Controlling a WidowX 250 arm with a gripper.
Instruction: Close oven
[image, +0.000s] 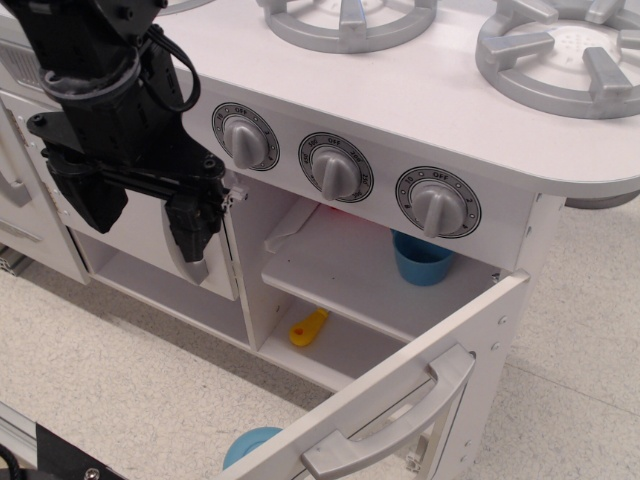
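Observation:
The oven (370, 275) is a white toy-kitchen compartment with an inner shelf, below three grey knobs. Its white door (400, 372) stands swung wide open toward the lower right, hinged on the right side. The grey bar handle (400, 425) faces outward on it. My black gripper (148, 225) hangs at the upper left, in front of the neighbouring cabinet opening and left of the oven. Its two fingers are spread apart with nothing between them. It is well away from the oven door and its handle.
A blue cup (422, 260) stands on the oven shelf and a yellow object (310, 327) lies on the oven floor. An open white cabinet door (205, 275) hangs just behind my right finger. A blue round object (250, 447) lies on the floor below the oven door. Grey burners (560, 55) sit on the counter.

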